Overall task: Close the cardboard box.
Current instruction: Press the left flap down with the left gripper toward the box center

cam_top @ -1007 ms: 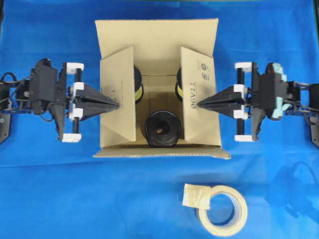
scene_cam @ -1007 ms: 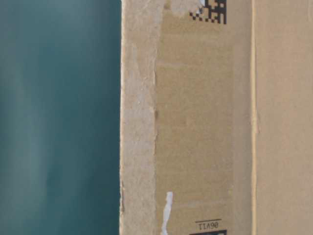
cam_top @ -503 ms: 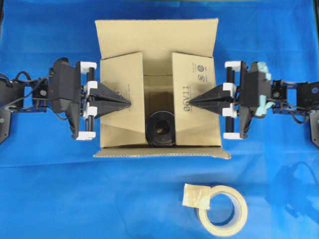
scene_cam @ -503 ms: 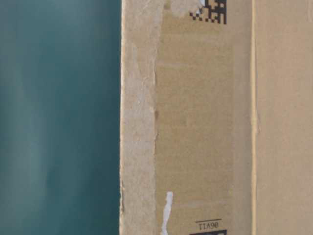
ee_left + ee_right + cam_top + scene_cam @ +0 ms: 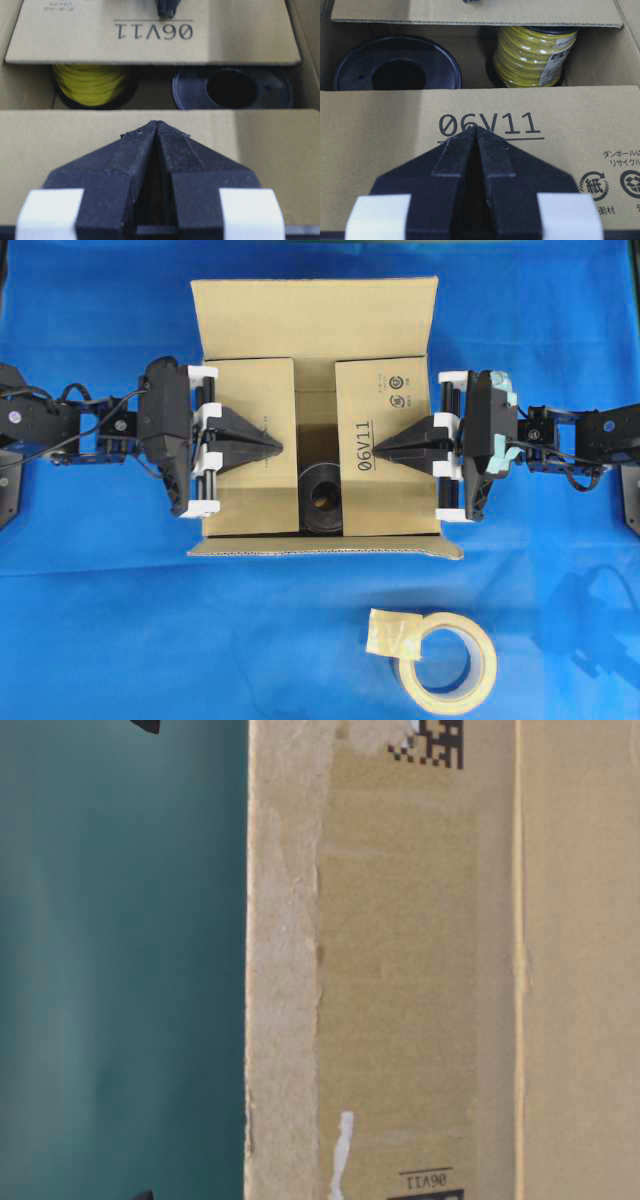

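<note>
So the cardboard box (image 5: 316, 418) sits in the upper middle of the overhead frame on the blue desk (image 5: 120, 620), with its far flap (image 5: 315, 318) standing open toward the top edge and the near flap (image 5: 325, 549) only showing as a thin strip along the bottom side. The two side flaps are both folded down nearly flat over the opening: the left flap (image 5: 250, 490) and the right flap (image 5: 390, 490), the right one printed "06V11". There's a narrow gap between them in the middle, and through it you can see a black spool (image 5: 320, 498) inside; the wrist views also show a spool of yellow wire (image 5: 532, 55) deeper in the box. The left gripper (image 5: 275, 444) comes in from the left side with its fingers pressed together into a point, tip resting on top of the left flap. The right gripper (image 5: 375, 452) mirrors it from the right, fingers also together, tip on the right flap just beside the "06V11" print. Down at the lower right of the overhead frame, a roll of tape (image 5: 440, 656) lies flat on the desk, well apart from the box.
</note>
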Robot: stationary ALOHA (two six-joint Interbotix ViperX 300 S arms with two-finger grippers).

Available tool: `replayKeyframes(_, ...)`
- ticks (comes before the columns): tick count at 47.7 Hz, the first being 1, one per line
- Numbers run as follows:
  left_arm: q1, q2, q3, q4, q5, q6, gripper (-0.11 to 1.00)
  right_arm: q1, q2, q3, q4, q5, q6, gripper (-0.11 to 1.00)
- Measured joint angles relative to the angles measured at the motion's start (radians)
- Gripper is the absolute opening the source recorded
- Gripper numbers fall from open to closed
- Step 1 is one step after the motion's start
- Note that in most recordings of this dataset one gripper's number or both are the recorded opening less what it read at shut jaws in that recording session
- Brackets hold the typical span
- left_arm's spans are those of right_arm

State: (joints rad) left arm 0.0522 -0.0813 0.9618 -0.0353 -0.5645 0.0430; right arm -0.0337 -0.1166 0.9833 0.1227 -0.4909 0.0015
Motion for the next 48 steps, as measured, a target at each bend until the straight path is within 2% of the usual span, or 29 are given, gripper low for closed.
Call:
replayKeyframes(13,0.098,0.067,-0.117,0.000,0.002,0.037,0.00,-0.002,0.000,0.000,0.000,-0.012,0.000,0.00)
replayKeyframes(24,0.138,0.129,-0.235,0.000,0.002,0.095,0.00,-0.002,0.002,0.000,0.000,-0.015,0.000,0.00)
replayKeyframes(38,0.198,0.218,-0.324,0.000,0.003,0.095,0.00,-0.002,0.003,0.000,0.000,-0.017,0.000,0.00)
replayKeyframes(48,0.204,0.275,-0.344,0.000,0.002,0.095,0.00,-0.002,0.003,-0.002,0.000,-0.017,0.000,0.00)
